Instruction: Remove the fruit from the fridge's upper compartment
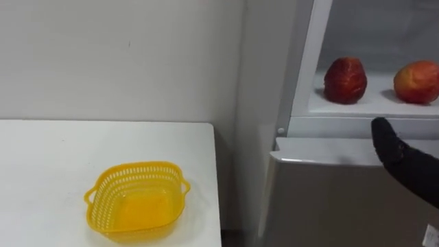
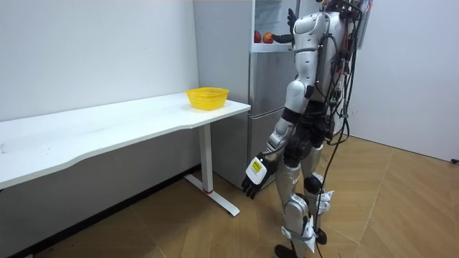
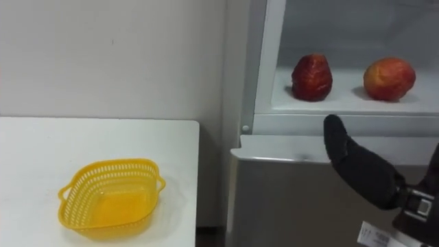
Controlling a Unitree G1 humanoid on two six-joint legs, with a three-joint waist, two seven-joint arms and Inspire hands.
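- Right hand (image 1: 405, 161) hovers in front of the open upper fridge (image 1: 304, 62). It is wide open, with the thumb spread far from the fingers, and it holds nothing. The tip of the hand is just under the front edge of the white shelf (image 1: 357, 106).
- What I must fetch lies on that shelf: a dark red fruit (image 1: 345, 80) and, apart from it to the right, a red-yellow apple (image 1: 416, 81). My hand is below them and between them, and it touches neither. The task does not say which one to take, and both seem about equally near.
- To do this reach well, I think I should first lift the hand above the shelf edge so that it does not knock against it. Then I should keep the thumb and fingers spread while going in, and close them round one fruit from the side. A round fruit may roll to the back if I push it, so a slow approach is safer, keeping clear of the other fruit.
- The eye views give me the fine detail: the fruits, the shelf edge, the shut grey lower door (image 1: 322, 199), and the yellow basket (image 1: 140, 167) on the white desk (image 1: 55, 158), with nothing inside it.
- The room view tells me about my stance. I stand close before the fridge, and my left hand (image 2: 249, 185) hangs beside the thigh with loose fingers, holding nothing. The basket stands at the end of the desk next to the fridge.
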